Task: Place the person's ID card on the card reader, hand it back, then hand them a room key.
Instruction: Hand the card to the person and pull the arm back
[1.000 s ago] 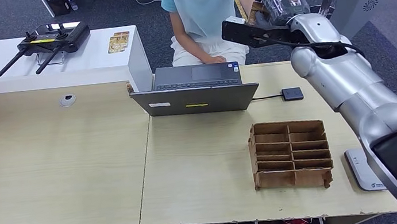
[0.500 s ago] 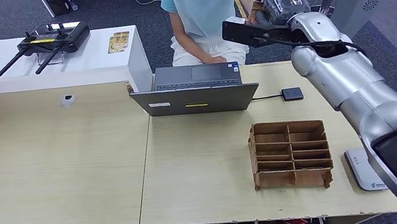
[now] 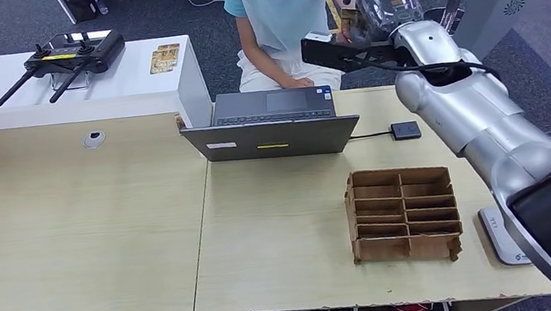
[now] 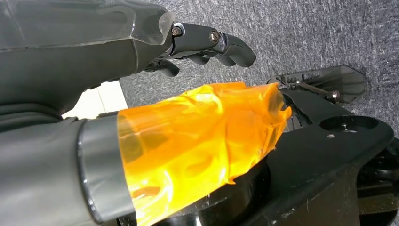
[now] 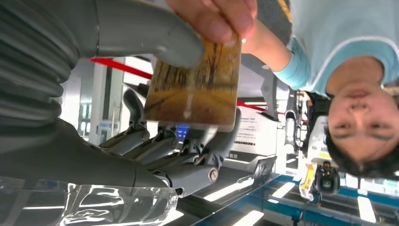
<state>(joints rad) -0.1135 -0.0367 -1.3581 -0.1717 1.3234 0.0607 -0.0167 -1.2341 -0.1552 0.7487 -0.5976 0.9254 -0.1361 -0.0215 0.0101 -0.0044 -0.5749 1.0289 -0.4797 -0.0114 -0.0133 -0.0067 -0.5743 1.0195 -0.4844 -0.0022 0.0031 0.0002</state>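
The right hand (image 3: 380,5) has drifted a little toward nine o'clock, bringing the card (image 5: 193,88) to the person's hand (image 5: 214,18).

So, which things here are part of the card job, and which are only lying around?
Part of the job:
- card, held by the right hand and the person's hand
- white card reader at the table's edge
- wooden slotted box

Lying around:
- laptop
- drone controller
- small black box

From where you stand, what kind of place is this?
Probably a mock hotel check-in desk in an office or lab. A person sits behind a laptop, a card passes between their fingers and the right hand, and a card rack stands on the desk.
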